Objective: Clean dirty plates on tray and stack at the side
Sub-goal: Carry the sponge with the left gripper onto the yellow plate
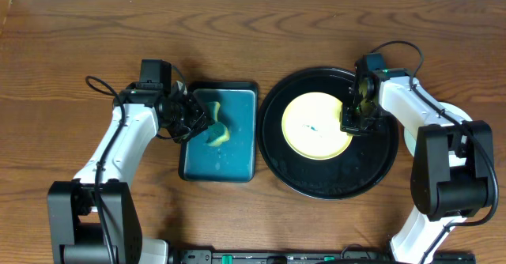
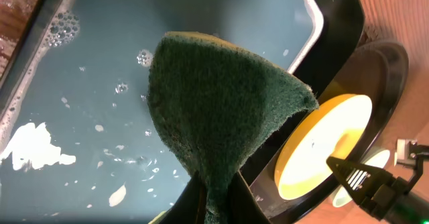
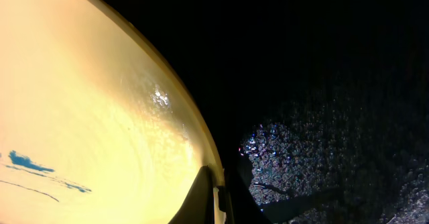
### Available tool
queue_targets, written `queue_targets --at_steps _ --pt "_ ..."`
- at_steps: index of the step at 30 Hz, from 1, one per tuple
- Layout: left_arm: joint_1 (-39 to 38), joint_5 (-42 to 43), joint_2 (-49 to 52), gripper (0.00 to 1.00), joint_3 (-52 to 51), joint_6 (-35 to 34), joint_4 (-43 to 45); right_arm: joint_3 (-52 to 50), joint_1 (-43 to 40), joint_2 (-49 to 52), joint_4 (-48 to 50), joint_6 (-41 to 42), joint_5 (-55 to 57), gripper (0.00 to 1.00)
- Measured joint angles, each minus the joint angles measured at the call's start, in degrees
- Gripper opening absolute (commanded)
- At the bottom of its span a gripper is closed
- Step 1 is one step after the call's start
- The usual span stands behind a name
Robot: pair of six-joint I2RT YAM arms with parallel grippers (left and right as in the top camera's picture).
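On the wooden table (image 1: 253, 35) I see a teal tray (image 1: 233, 157) holding soapy water, bubbles (image 2: 64, 26) in one corner; a folded green-yellow sponge (image 1: 215, 132) over its left side.

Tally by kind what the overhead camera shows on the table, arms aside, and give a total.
Trays: 2, a round black tray with raised rim and a rectangular teal tray
Plates: 2, a pale yellow round plate and a white round one partly under the right arm
Sponges: 1, a yellow-and-green scrubbing sponge
Total: 5

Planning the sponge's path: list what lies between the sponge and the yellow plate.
Overhead view: the teal tray, its wet floor and right rim, then the black tray, rim and floor; they almost touch.
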Motion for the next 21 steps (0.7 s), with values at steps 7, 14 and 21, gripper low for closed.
queue_targets --at_steps 7,14,21 --pt "-0.1 1.5 0.0 0.07 0.0 -0.2 -0.2 0.0 -0.3 0.0 -0.5 -0.6 -1.1 0.01" --pt "-3.0 2.2 0.0 0.07 0.1 4.1 0.7 0.3 -1.0 0.4 -1.7 -3.1 -2.8 0.01" --pt "-9.0 0.7 -0.3 0.07 0.2 8.0 2.4 1.5 -1.0 0.9 -3.9 -3.2 -3.2 0.01"
